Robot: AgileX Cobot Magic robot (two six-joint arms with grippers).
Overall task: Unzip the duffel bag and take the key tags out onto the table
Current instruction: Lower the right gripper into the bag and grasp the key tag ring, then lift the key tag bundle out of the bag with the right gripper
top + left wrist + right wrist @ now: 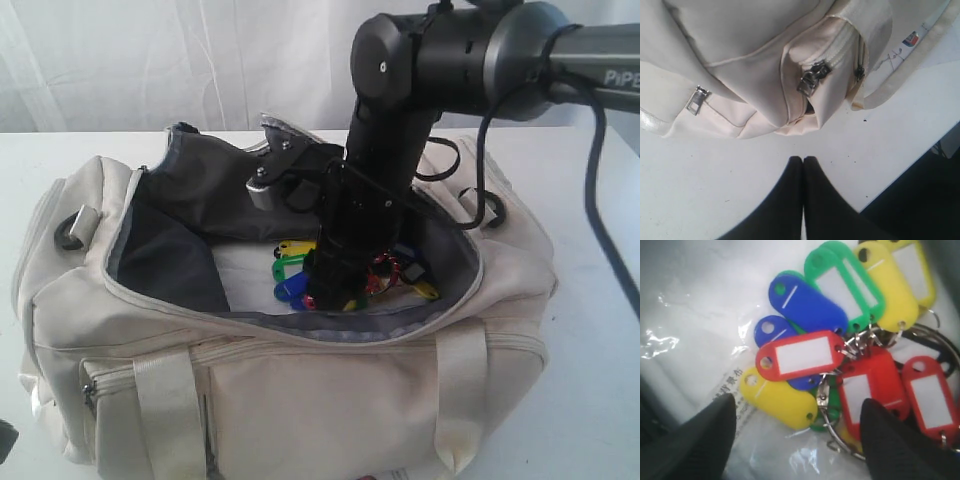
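The cream duffel bag [330, 400] lies unzipped on the white table [600, 380], its grey lining showing. Inside, on a clear plastic packet, lies the bunch of key tags [295, 275] in yellow, green, blue and red [805, 352]. My right gripper [797, 407] reaches down into the bag and stands open just over the tags, one finger [705, 435] over the packet, the other [895, 440] over a red tag. My left gripper [803, 161] is shut on nothing, hovering over the table near the bag's end pocket [815, 80].
A white paper hang tag [902, 47] lies by the bag's strap. The table edge [912, 172] runs close to my left gripper, with dark floor beyond. The right arm's cable [600, 200] hangs beside the bag.
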